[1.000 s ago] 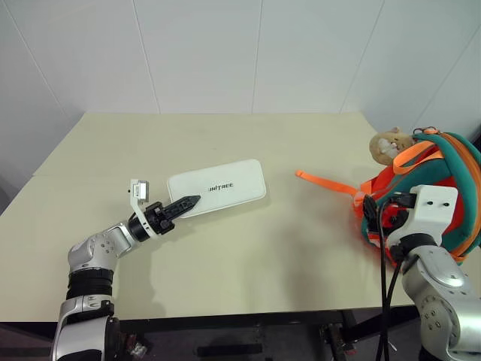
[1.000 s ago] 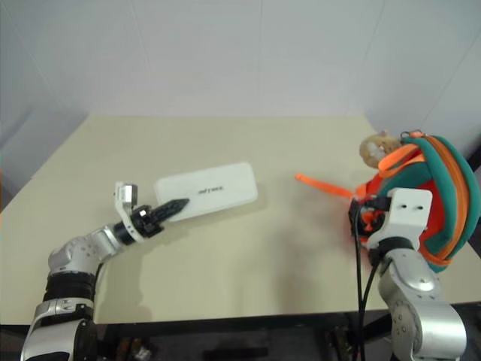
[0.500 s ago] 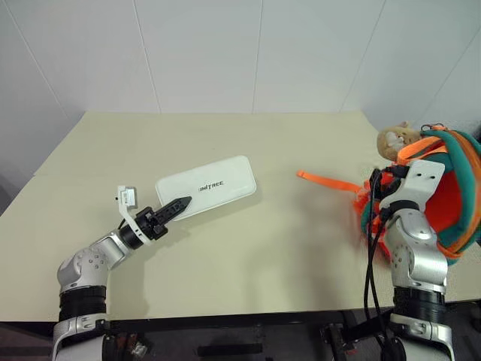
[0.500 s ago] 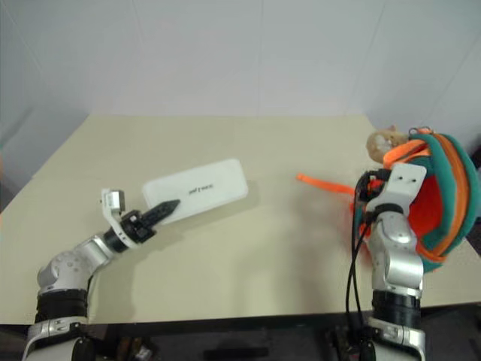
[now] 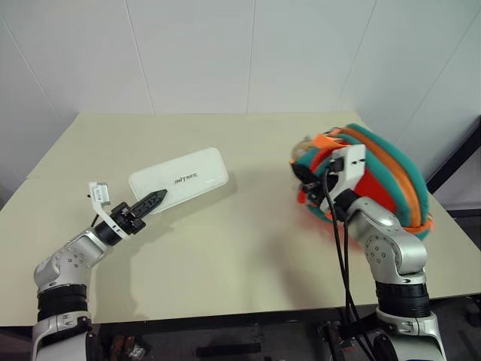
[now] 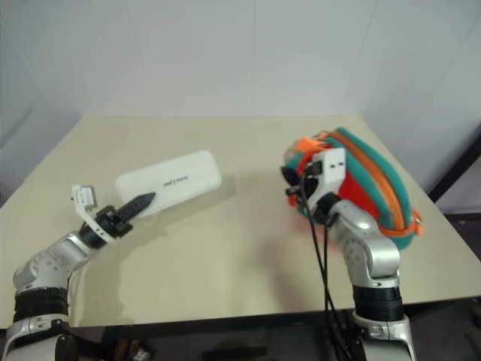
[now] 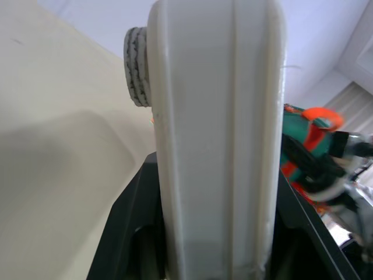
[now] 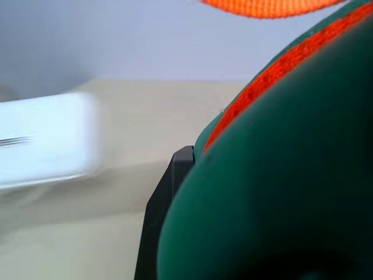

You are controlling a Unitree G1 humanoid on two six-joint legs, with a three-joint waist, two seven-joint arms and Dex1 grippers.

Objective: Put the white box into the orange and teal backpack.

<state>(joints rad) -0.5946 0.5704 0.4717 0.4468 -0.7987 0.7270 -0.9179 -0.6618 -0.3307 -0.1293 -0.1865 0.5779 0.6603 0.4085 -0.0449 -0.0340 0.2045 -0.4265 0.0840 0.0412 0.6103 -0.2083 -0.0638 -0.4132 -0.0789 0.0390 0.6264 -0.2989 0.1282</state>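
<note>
Left hand [image 5: 155, 198] clamps the box [image 5: 179, 179], lifted at nine o'clock; right hand [image 5: 310, 178] grips the backpack [image 5: 383, 180]. Best open the bag mouth toward the box first.

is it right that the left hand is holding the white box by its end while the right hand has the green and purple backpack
Not quite. The backpack is orange and teal, not green and purple; the left eye view shows its colours plainly. The rest stands: the left hand holds the white box by its end, and the right hand has the backpack.
</note>
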